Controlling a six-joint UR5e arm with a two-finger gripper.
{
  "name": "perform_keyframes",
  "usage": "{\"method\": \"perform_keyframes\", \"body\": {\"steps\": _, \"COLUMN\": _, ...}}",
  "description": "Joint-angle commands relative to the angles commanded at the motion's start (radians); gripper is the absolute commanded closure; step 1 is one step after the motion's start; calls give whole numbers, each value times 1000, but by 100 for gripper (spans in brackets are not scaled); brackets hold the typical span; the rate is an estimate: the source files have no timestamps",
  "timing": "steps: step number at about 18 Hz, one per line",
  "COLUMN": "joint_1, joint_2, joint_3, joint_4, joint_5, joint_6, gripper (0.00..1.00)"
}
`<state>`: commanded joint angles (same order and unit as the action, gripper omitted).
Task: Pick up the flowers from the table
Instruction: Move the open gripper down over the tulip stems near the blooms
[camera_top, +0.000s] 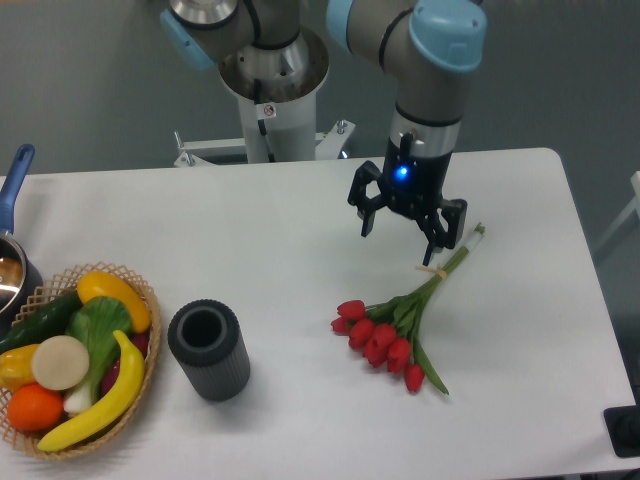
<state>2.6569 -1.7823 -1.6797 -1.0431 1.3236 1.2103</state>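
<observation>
A: Where were the tulips (400, 325)?

B: Lying flat on the white surface (280, 230), right of centre. Red heads pointed lower left, green stems ran up right to the tan band (432, 270).

A: Claw (404, 230)?

B: Fingers spread, nothing in them. It hung over the stem ends, just upper left of the band; no contact visible.

A: How would the bunch handle?

B: My guess: light, floppy, heads easily crushed. Best grip was across the bundled stems near the band, where they're tightest. Thin stems could slip through a loose pinch.

A: Clutter?

B: Dark ribbed cylinder (208, 350) and wicker basket (75, 360) at lower left, well apart.
</observation>
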Motion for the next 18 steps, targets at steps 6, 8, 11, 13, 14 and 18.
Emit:
{"method": "perform_keyframes", "body": {"steps": 6, "joint_1": 0, "joint_2": -71, "joint_3": 32, "joint_4": -8, "joint_5": 95, "joint_6": 113, "gripper": 0}}
{"method": "perform_keyframes", "body": {"steps": 8, "joint_1": 0, "joint_2": -88, "joint_3": 29, "joint_4": -6, "joint_5": 103, "joint_6": 121, "gripper": 0}}
{"method": "perform_keyframes", "body": {"steps": 11, "joint_1": 3, "joint_2": -109, "joint_3": 25, "joint_4": -2, "joint_5": 100, "joint_6": 123, "gripper": 0}}
{"method": "perform_keyframes", "body": {"steps": 13, "joint_1": 5, "joint_2": -143, "joint_3": 26, "joint_4": 3, "joint_5": 100, "joint_6": 123, "gripper": 0}}
{"method": "perform_keyframes", "body": {"steps": 14, "joint_1": 5, "joint_2": -163, "joint_3": 32, "joint_4": 14, "joint_5": 100, "joint_6": 124, "gripper": 0}}
{"method": "perform_keyframes", "body": {"steps": 18, "joint_1": 11, "joint_2": -204, "joint_3": 23, "joint_4": 41, "joint_5": 101, "joint_6": 124, "gripper": 0}}
